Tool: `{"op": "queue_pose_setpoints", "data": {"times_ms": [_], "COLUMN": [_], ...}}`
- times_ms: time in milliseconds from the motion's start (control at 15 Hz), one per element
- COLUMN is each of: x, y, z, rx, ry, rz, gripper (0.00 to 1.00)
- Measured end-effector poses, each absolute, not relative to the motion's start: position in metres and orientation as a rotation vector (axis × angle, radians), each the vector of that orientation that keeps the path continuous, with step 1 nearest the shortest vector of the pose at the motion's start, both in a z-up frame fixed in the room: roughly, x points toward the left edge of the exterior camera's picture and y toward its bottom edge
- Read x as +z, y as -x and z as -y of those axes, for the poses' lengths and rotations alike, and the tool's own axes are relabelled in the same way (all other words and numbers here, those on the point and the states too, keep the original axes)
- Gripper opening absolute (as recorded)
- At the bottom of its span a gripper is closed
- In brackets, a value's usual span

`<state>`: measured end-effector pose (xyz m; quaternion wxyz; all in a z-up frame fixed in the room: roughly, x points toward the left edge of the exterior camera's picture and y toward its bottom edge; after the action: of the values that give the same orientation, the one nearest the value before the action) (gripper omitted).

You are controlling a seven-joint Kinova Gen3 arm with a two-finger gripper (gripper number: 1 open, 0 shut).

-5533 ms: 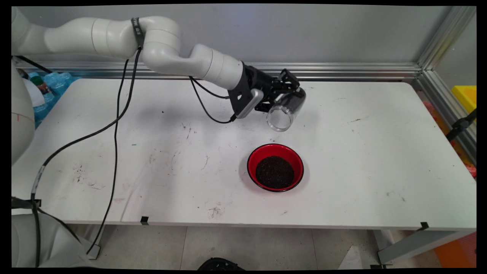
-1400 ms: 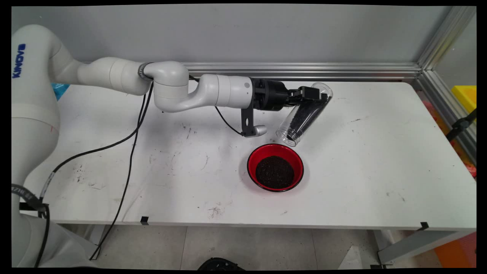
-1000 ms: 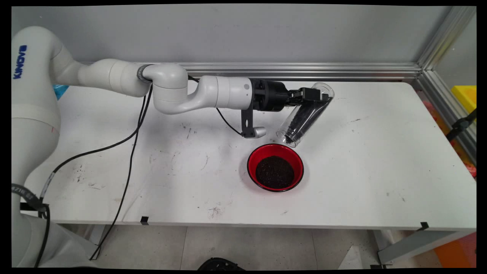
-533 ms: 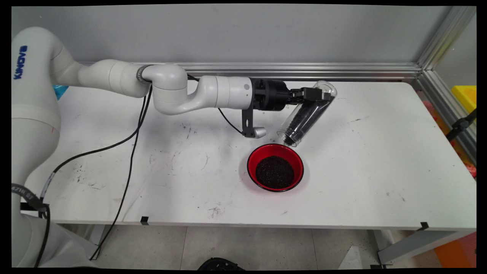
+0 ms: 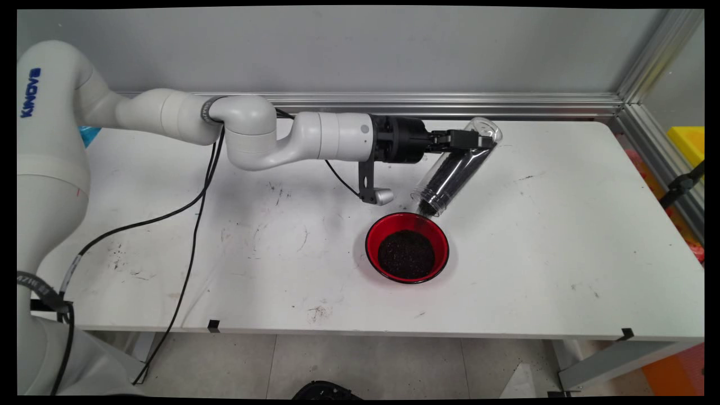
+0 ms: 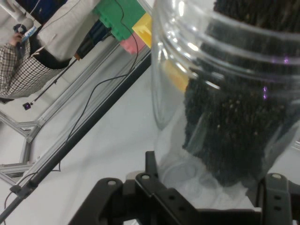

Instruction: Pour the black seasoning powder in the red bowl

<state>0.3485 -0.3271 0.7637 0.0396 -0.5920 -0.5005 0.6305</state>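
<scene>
My gripper is shut on a clear plastic jar near its closed base. The jar is tilted mouth-down toward the lower left, and dark granules fill its lower side down to the mouth. Its mouth hangs just above the far rim of a red bowl that holds a mound of the same dark granules. In the hand view the jar fills the right of the picture between the gripper's fingers, with granules heaped against its wall.
The white table has scuff marks on it. Black cables hang from the arm across the table's left side. An aluminium rail runs along the back edge, and a yellow box sits past the right edge.
Since 5.5 s ago the wrist has turned and the jar now points mouth-down at the bowl. In the last second the jar's base has crept a little right and upward, steepening the tilt.
</scene>
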Motion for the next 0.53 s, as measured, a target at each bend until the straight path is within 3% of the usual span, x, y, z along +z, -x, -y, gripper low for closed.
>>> {"op": "queue_pose_setpoints", "data": {"times_ms": [533], "x": [0.763], "y": [-0.3495], "z": [0.3224], "rx": [1.949], "ry": [1.836], "rz": [1.505], "gripper": [0.0]}}
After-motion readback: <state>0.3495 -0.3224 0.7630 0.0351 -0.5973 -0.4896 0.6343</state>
